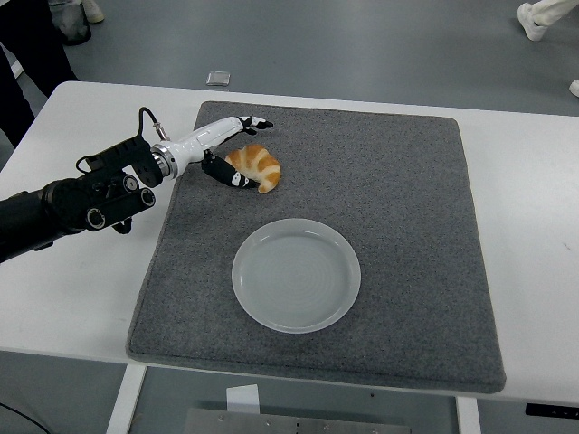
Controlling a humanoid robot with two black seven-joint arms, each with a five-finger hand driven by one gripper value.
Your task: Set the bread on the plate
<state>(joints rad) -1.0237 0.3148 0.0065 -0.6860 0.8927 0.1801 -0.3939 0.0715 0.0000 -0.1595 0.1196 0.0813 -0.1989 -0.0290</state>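
My left hand (228,149) is spread around the bread (256,167), thumb on its near side, not gripping yet. It's lying on the grey mat (398,226) behind the plate (296,275). Looks light and squishy, so I'd pinch the fat middle gently.

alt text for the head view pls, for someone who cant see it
The robot's left hand reaches around a golden-brown croissant lying on a grey felt mat, thumb at its near side, fingers spread above it. A round, empty, pale translucent plate sits nearer the camera on the mat, which covers a white table.
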